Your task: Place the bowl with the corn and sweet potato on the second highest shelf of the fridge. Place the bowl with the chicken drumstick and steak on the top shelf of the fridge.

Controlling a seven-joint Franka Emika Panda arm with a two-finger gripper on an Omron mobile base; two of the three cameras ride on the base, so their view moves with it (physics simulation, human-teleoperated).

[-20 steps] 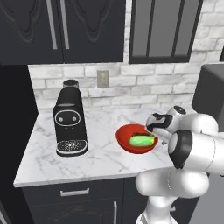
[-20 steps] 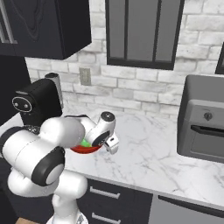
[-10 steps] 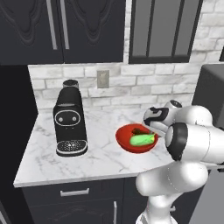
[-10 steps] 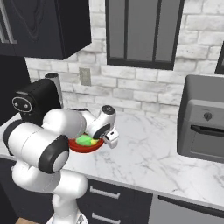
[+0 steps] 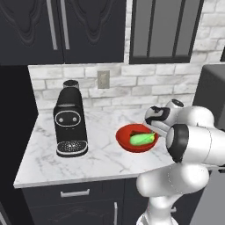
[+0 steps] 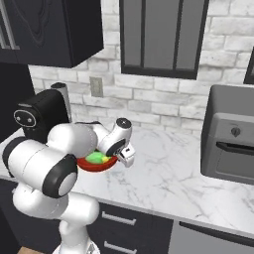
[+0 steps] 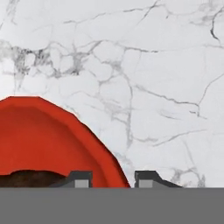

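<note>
Gripper (image 7: 113,177) first: my two fingertips straddle the rim of the bowl with the corn and sweet potato (image 5: 137,138), one tip inside the red wall and one outside, still apart with a fairly wide gap. From how the rim runs between them I judge that I have not pinched it yet, though the actual contact is hidden at the bottom edge of the hand view.

That bowl sits on the marble counter (image 5: 96,154), a little left of its middle and well forward of the back wall. The corn (image 5: 143,139) lies across its middle, green and glossy, and a dark brown patch that I take for the sweet potato (image 7: 30,178) shows low inside the bowl beside my inner fingertip. In the right base view my hand (image 6: 125,153) is at the bowl's near right edge, with the forearm bent over it.

Outward from there, a black coffee machine (image 5: 70,119) stands near the counter's left end, well apart from the bowl, with a wall socket (image 5: 103,79) above on the white brick. A grey toaster oven (image 6: 232,141) occupies the counter's far right.

As for progress, I reckon nothing is placed yet. This bowl is still on the counter, not yet gripped; lifting it, reaching the fridge, and the whole meat bowl errand remain.
</note>
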